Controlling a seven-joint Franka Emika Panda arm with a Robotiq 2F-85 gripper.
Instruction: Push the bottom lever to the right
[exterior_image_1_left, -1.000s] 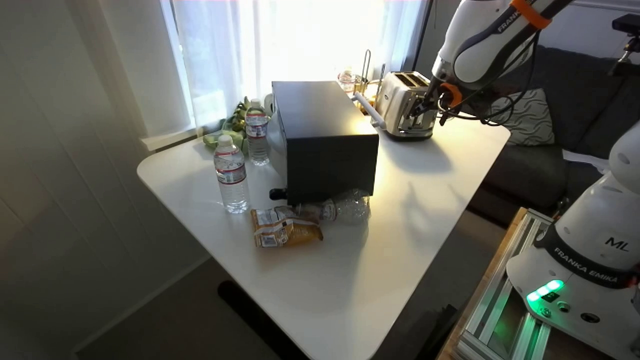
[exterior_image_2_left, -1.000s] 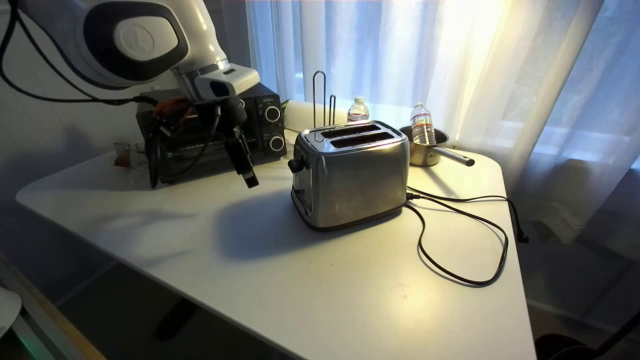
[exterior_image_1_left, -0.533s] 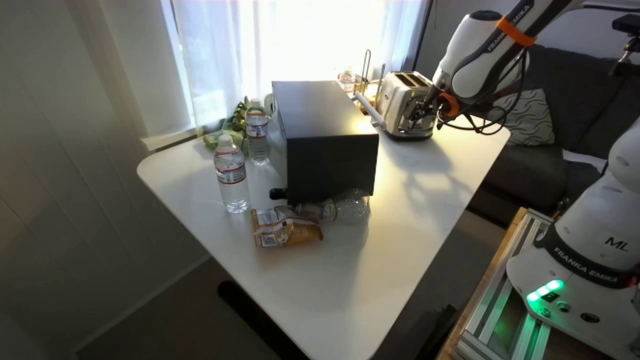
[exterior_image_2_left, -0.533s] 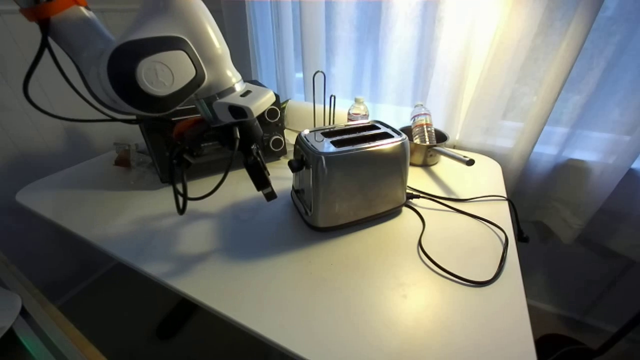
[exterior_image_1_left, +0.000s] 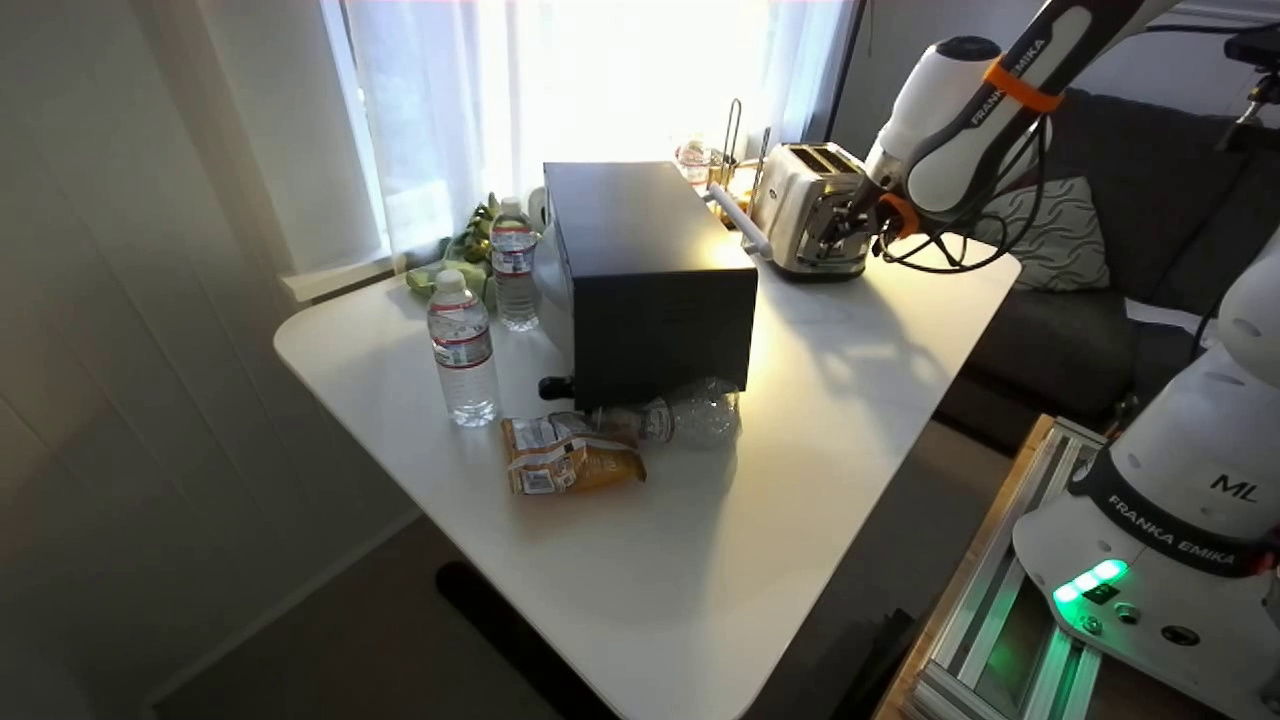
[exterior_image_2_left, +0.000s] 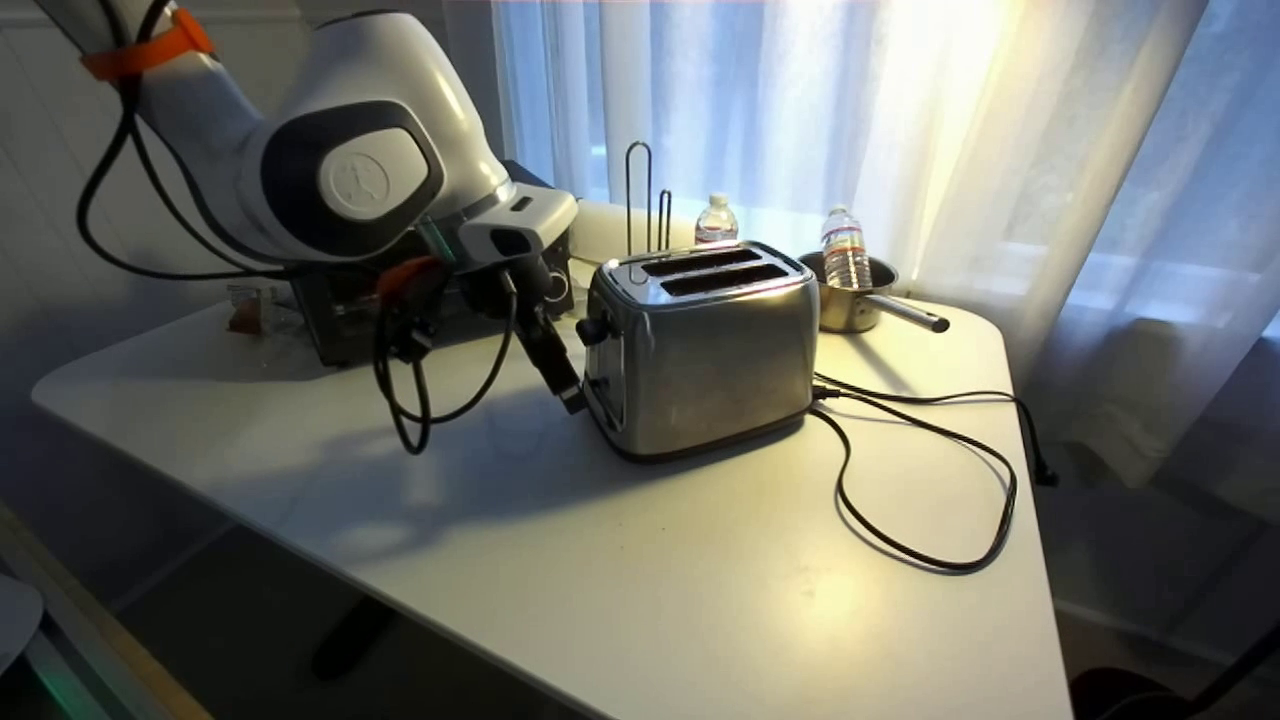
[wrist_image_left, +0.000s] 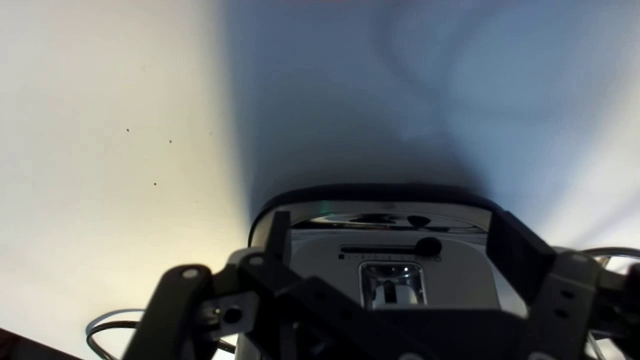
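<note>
A silver toaster (exterior_image_2_left: 710, 360) stands on the white table, also seen in an exterior view (exterior_image_1_left: 785, 210). Its bottom lever, a small round black knob (wrist_image_left: 428, 246), sits at the right end of a horizontal slot in the wrist view. The larger upper lever (exterior_image_2_left: 593, 330) sticks out above, on the same end face. My gripper (wrist_image_left: 392, 234) is open and empty. Its two fingers lie wide apart on either side of the slot, not touching the knob in the wrist view. In an exterior view my gripper (exterior_image_2_left: 573, 398) points down, close to the toaster's lower end face.
A black toaster oven (exterior_image_1_left: 650, 300) with a white handle stands beside the toaster. A crumpled clear bottle (exterior_image_1_left: 705, 412), an orange snack bag (exterior_image_1_left: 575, 458) and upright water bottles (exterior_image_1_left: 463, 350) are around it. A pot (exterior_image_2_left: 850, 305) and a black cord (exterior_image_2_left: 1000, 500) lie beyond the toaster.
My gripper has moved toward the toaster and lower, so its fingertips are now close to the toaster's lower end face. The toaster has not moved.
</note>
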